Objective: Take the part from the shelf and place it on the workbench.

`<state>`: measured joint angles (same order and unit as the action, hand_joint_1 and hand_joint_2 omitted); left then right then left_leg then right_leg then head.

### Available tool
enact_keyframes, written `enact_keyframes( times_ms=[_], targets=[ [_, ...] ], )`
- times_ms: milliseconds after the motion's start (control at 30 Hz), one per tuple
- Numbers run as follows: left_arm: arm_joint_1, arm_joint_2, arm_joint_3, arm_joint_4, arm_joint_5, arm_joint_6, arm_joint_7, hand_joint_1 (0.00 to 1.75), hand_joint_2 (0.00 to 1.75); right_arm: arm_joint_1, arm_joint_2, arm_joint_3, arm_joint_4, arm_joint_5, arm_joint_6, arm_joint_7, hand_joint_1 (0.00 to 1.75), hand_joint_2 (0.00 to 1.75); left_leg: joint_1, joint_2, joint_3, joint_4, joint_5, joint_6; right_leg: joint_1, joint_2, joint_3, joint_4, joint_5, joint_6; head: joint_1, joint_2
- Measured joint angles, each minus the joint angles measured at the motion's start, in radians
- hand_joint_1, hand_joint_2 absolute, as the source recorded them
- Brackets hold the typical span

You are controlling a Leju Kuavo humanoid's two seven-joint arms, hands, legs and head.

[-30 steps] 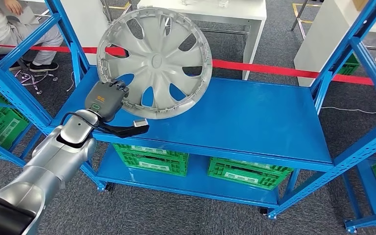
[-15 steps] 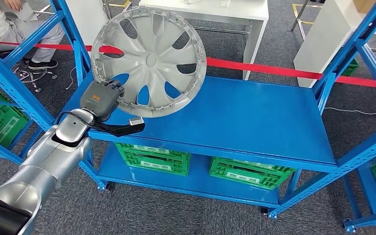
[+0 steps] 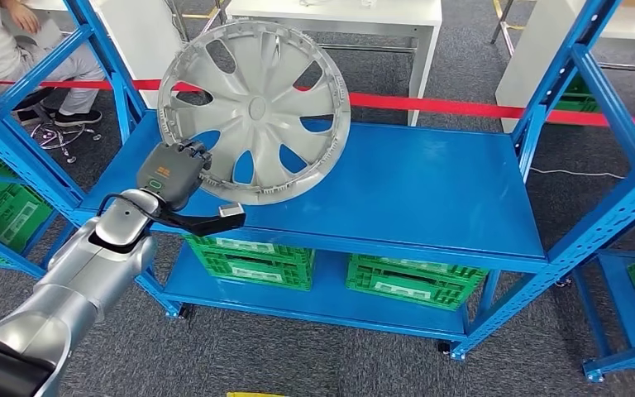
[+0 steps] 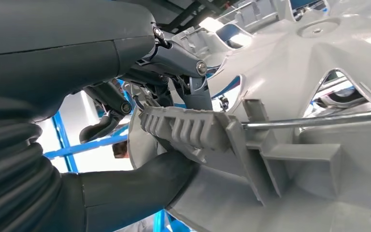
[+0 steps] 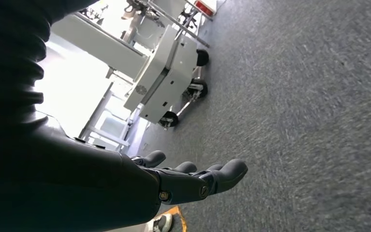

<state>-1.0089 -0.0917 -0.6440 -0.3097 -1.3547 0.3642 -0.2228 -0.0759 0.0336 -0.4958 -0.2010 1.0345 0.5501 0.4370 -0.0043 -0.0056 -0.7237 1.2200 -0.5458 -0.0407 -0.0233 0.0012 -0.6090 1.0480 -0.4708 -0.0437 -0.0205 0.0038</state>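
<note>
Part: the round silver-grey plastic wheel cover (image 3: 254, 112) with spoke-shaped openings is lifted and tilted, its lower rim just above the left end of the blue metal shelf board (image 3: 413, 194). I cannot tell if the rim touches the board.
Left hand: the dark grey left hand (image 3: 169, 174) grips the lower left rim of the wheel cover; in the left wrist view the fingers (image 4: 174, 53) and the thick thumb (image 4: 140, 191) close around a ribbed clip on the rim's inner side.
Right hand: the right hand (image 5: 193, 181) hangs over the grey carpet floor (image 5: 309, 121), fingers stretched out and slightly apart, holding nothing.
Under the board: green plastic crates (image 3: 252, 260) stand on the lower shelf level.
Behind the shelf: a red tape (image 3: 463, 107) runs across, a white table (image 3: 364, 16) stands beyond it, and a seated person (image 3: 25, 50) is at the far left.
</note>
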Motion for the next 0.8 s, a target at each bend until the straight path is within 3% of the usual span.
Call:
enact_keyframes(
  times_ms=[33, 67, 100, 167, 233, 300, 367, 400, 467, 533, 567, 600, 667, 733, 800],
  targets=[
    [0.002, 0.000, 0.000, 0.000, 0.003, -0.001, -0.005, 1.75, 1.75, 0.000, 0.000, 0.000, 0.000, 0.000, 0.000, 0.000, 0.00, 1.75, 0.002, 0.000, -0.013, 0.057, -0.029, -0.004, 0.000, 0.000, -0.009, 0.001, 0.007, 0.000, 0.000, 0.000],
    [0.004, 0.000, 0.000, 0.000, 0.007, -0.002, -0.010, 1.75, 1.75, 0.000, 0.000, 0.000, 0.000, 0.000, 0.000, 0.001, 0.00, 1.75, 0.004, 0.000, -0.012, 0.089, -0.038, -0.006, 0.000, 0.000, -0.018, 0.001, 0.014, 0.000, 0.000, 0.000],
    [0.005, 0.000, -0.001, 0.000, 0.009, -0.004, -0.015, 1.75, 1.75, 0.000, 0.000, -0.001, 0.000, 0.000, 0.000, 0.002, 0.00, 1.75, 0.005, 0.000, 0.006, 0.084, -0.030, -0.006, 0.000, 0.000, -0.027, 0.002, 0.021, 0.002, 0.000, 0.000],
    [0.007, 0.000, -0.001, -0.003, 0.013, -0.006, -0.021, 1.75, 1.75, 0.000, 0.000, -0.001, 0.000, 0.000, 0.000, 0.002, 0.00, 1.75, 0.006, 0.000, 0.093, -0.027, 0.013, -0.001, 0.000, 0.001, -0.042, 0.003, 0.034, 0.006, 0.000, 0.000],
    [0.005, 0.000, -0.002, -0.008, 0.016, -0.009, -0.022, 1.75, 1.75, 0.000, 0.000, -0.001, 0.000, 0.001, 0.000, 0.001, 0.00, 1.75, 0.001, -0.002, 0.180, -0.155, 0.028, 0.009, 0.001, 0.002, -0.052, 0.002, 0.047, 0.016, 0.000, 0.000],
    [0.004, 0.002, -0.002, -0.012, 0.023, -0.010, -0.022, 1.75, 1.75, 0.001, 0.000, -0.001, 0.000, 0.004, 0.000, -0.004, 0.00, 1.75, -0.005, -0.004, 0.201, -0.199, 0.029, 0.019, 0.000, 0.002, -0.057, -0.005, 0.064, 0.028, 0.000, 0.000],
    [0.005, 0.006, -0.002, -0.014, 0.032, -0.009, -0.024, 1.75, 1.75, 0.003, 0.000, -0.001, 0.000, 0.008, 0.000, -0.010, 0.00, 1.75, -0.005, -0.002, 0.190, -0.209, 0.049, 0.033, -0.001, 0.003, -0.061, -0.012, 0.075, 0.040, 0.000, 0.000],
    [0.005, 0.008, -0.002, -0.014, 0.037, -0.008, -0.026, 1.75, 1.75, 0.004, 0.000, -0.001, 0.000, 0.010, 0.000, -0.012, 0.00, 1.75, -0.003, 0.000, 0.183, -0.215, 0.061, 0.043, 0.001, 0.003, -0.068, -0.003, 0.061, 0.045, 0.001, 0.000],
    [0.007, 0.012, -0.003, -0.015, 0.043, -0.008, -0.029, 1.75, 1.75, 0.005, 0.000, -0.001, 0.000, 0.012, 0.000, -0.017, 0.00, 1.75, 0.001, 0.004, 0.162, -0.222, 0.086, 0.057, 0.001, 0.003, -0.098, 0.076, -0.017, 0.049, 0.002, 0.000],
    [0.010, 0.017, -0.003, -0.016, 0.046, -0.008, -0.030, 1.75, 1.75, 0.006, -0.001, -0.001, 0.000, 0.014, 0.001, -0.020, 0.00, 1.75, -0.002, 0.004, 0.133, -0.218, 0.106, 0.064, 0.002, 0.003, -0.133, 0.208, -0.099, 0.051, 0.002, 0.000],
    [0.013, 0.020, -0.003, -0.016, 0.048, -0.008, -0.030, 1.75, 1.75, 0.005, -0.002, -0.001, 0.000, 0.016, 0.000, -0.021, 0.00, 1.75, -0.003, 0.005, 0.117, -0.215, 0.115, 0.064, 0.003, 0.003, -0.138, 0.253, -0.112, 0.052, 0.002, 0.000],
    [0.017, 0.023, -0.003, -0.016, 0.050, -0.008, -0.032, 1.75, 1.75, 0.005, -0.003, -0.001, 0.000, 0.018, 0.000, -0.022, 0.00, 1.75, -0.004, 0.005, 0.102, -0.211, 0.123, 0.064, 0.003, 0.003, -0.128, 0.267, -0.104, 0.052, 0.002, 0.000],
    [0.023, 0.029, -0.003, -0.016, 0.059, -0.008, -0.036, 1.75, 1.75, 0.004, -0.004, -0.001, 0.000, 0.022, 0.000, -0.023, 0.00, 1.75, -0.004, 0.005, 0.072, -0.199, 0.140, 0.060, 0.003, 0.002, -0.054, 0.191, -0.060, 0.048, 0.002, 0.000],
    [0.025, 0.035, -0.003, -0.020, 0.075, -0.009, -0.040, 1.75, 1.75, 0.001, -0.005, -0.001, 0.000, 0.025, 0.000, -0.028, 0.00, 1.75, -0.006, 0.004, 0.047, -0.186, 0.153, 0.050, 0.007, 0.001, 0.034, 0.066, -0.055, 0.040, 0.002, 0.000],
    [0.025, 0.042, -0.003, -0.024, 0.089, -0.011, -0.043, 1.75, 1.75, -0.001, -0.005, -0.001, 0.000, 0.027, 0.000, -0.034, 0.00, 1.75, -0.006, 0.004, 0.037, -0.181, 0.166, 0.038, 0.013, 0.002, 0.064, 0.008, -0.070, 0.031, 0.002, 0.000]
  ],
)
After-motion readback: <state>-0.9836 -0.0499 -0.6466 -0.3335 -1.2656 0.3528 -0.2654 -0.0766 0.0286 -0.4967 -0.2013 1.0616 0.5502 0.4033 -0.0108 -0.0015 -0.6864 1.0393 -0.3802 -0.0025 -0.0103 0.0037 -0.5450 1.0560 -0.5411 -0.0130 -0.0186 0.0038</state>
